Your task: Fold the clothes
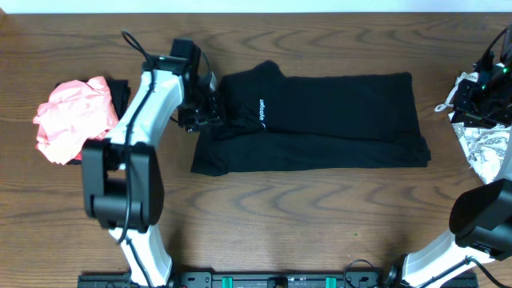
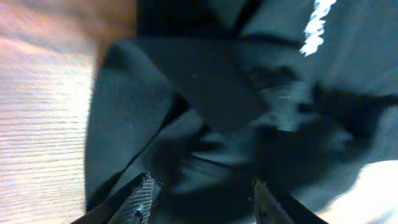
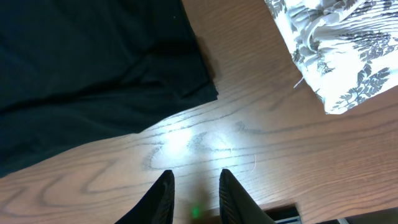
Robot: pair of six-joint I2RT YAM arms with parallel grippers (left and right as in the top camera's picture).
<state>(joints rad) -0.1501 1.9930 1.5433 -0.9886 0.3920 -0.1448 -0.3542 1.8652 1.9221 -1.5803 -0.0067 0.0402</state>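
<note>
A wooden table (image 1: 320,216) is seen from above, with a large black garment (image 1: 336,120) spread across its middle and laid out as a wide, roughly rectangular shape. A short line of small white lettering (image 1: 262,112) is printed sideways near the garment's left end. It is small but can be read from above, though in the left wrist view the same print (image 2: 317,28) is blurred beyond reading.

The left hand (image 1: 200,116) is placed at the garment's left edge. In its own camera the left hand (image 2: 202,193) is shown with its fingers moderately apart above rumpled black folds, and nothing is seen pinched between them.

A crumpled coral-pink garment (image 1: 72,116) is heaped at the table's far left, well apart from the black one. A white garment with a grey leaf pattern (image 3: 336,50) is bunched at the table's right edge.

The right hand (image 3: 196,186) is held over bare wood between the black garment's corner and the leaf-patterned cloth, its fingers narrowly apart and holding nothing.
</note>
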